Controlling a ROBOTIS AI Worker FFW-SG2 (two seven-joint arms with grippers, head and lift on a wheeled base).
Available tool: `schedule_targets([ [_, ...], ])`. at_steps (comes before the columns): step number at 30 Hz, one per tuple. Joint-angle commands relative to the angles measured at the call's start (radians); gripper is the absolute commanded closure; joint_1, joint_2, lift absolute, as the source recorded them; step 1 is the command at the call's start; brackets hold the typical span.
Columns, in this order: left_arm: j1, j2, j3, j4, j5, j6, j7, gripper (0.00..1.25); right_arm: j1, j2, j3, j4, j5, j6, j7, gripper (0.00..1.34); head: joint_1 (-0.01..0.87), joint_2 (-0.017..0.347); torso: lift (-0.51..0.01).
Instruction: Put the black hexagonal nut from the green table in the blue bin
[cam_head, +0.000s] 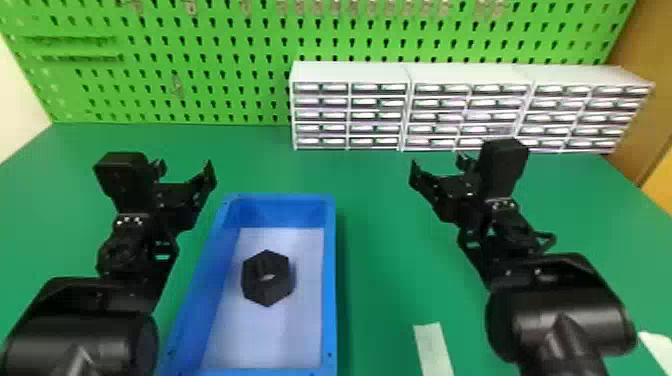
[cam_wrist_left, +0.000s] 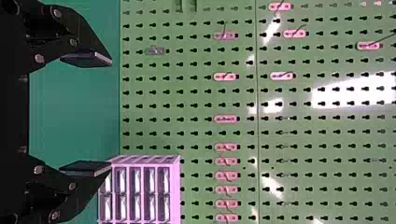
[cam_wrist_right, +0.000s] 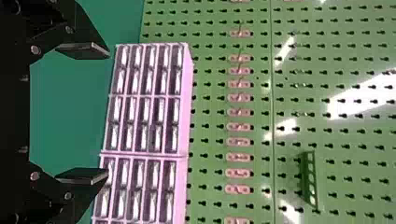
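Green tabletop (cam_head: 375, 210); nut (cam_head: 267, 292) inside bin (cam_head: 329, 280). Our left gripper (cam_wrist_left: 110, 113), right gripper (cam_wrist_right: 108, 113) wide open, empty; swinging left one low, we could knock bin.

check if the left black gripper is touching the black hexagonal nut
Apart. The head view shows the left gripper outside the blue rectangular bin and the nut on the bin's pale floor, with a plain gap between them.
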Motion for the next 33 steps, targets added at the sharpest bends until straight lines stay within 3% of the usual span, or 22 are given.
schedule_targets([
  [1, 0.001, 0.000, 0.001, 0.000, 0.000, 0.000, 0.000, 0.46, 0.014, 0.003, -0.017, 0.044, -0.007, -0.100, -0.008, 0.38, 0.686, 0.052, -0.097],
  [9, 0.003, 0.000, 0.001, 0.000, -0.002, -0.012, 0.000, 0.46, 0.032, 0.003, -0.049, 0.084, -0.018, -0.172, -0.016, 0.38, 0.686, 0.052, -0.097],
  [33, -0.017, -0.002, -0.045, 0.024, -0.006, -0.045, 0.000, 0.46, 0.098, 0.003, -0.090, 0.087, -0.054, -0.292, -0.051, 0.38, 0.686, 0.052, -0.097],
])
